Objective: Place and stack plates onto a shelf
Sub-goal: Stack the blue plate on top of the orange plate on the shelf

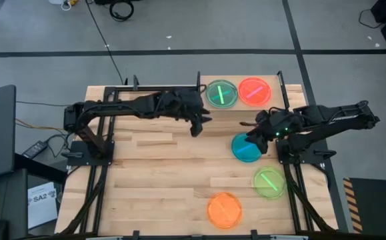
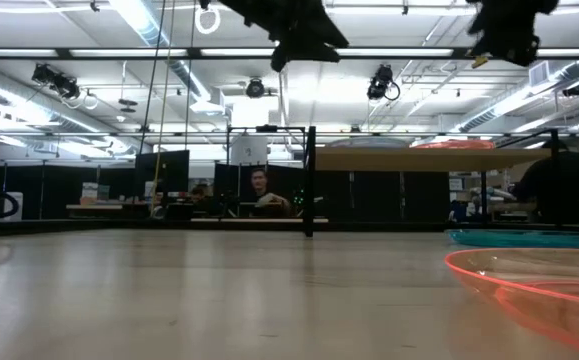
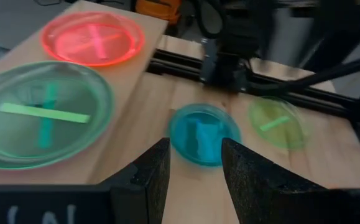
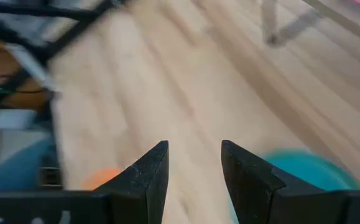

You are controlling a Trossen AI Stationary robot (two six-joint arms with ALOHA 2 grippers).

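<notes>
Wooden tabletop [image 1: 166, 167], blue plate [image 1: 246, 149] just beside empty, parted right claw [image 1: 254, 135].

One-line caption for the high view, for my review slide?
Green plate and pink plate on shelf; three plates wait below; both open grippers hover empty.

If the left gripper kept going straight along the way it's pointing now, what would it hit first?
Most likely the blue plate on the tabletop: it sits dead ahead between the left gripper's open fingers. Nothing shows in between, though depth is hard to judge.
</notes>
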